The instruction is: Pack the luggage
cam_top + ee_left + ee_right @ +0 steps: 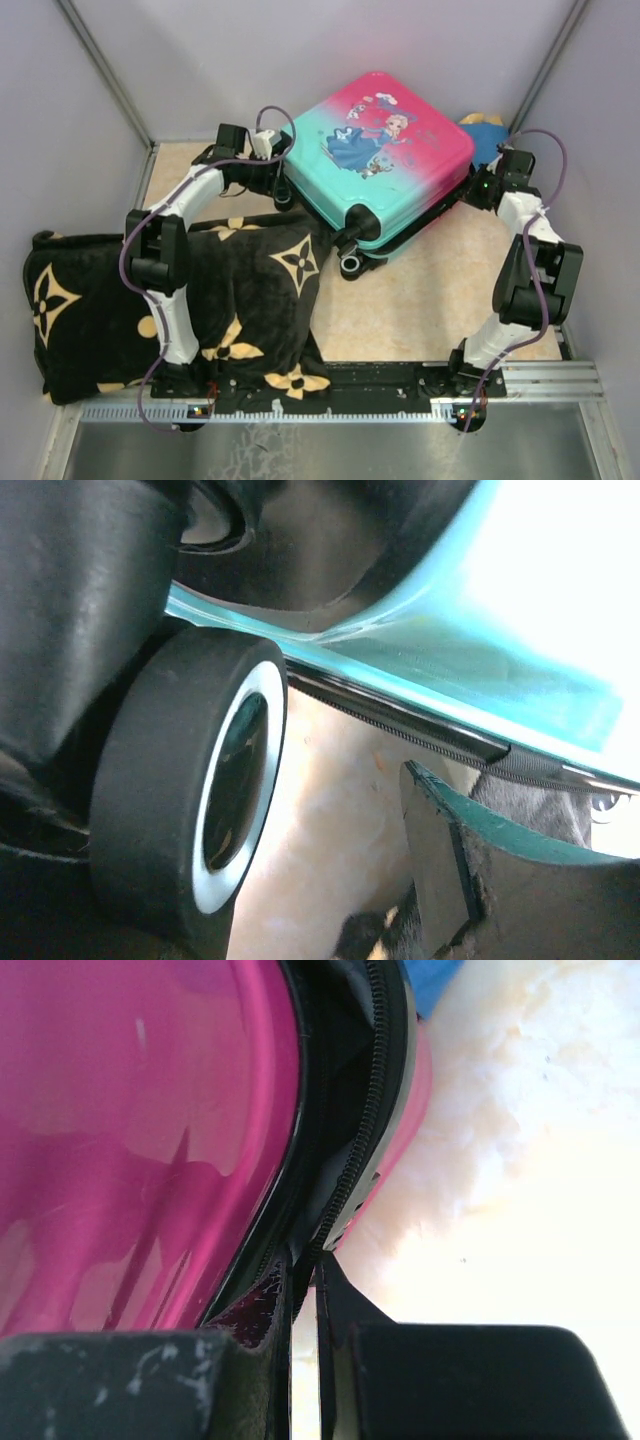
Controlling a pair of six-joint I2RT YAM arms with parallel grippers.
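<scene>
The luggage (pixel 385 150) lies flat at the back centre, its pink-to-teal printed shell facing up and its lid down. My left gripper (pixel 283 185) is at its left teal corner. In the left wrist view the gripper (pixel 330 810) is open, with a black wheel (pixel 190 790) at the left, one finger (pixel 500 880) at the right, and the teal shell (pixel 450 630) and zipper above. My right gripper (pixel 472 192) is at the pink right edge. In the right wrist view it (pixel 305 1265) is pinched on the zipper strip (pixel 365 1130) beside the pink shell (pixel 130 1130).
A big black blanket with tan flowers (pixel 250 290) lies at the left under my left arm, reaching the luggage's front corner. A blue and yellow item (pixel 485 125) sits behind the luggage at the right. Grey walls close in on the sides and back.
</scene>
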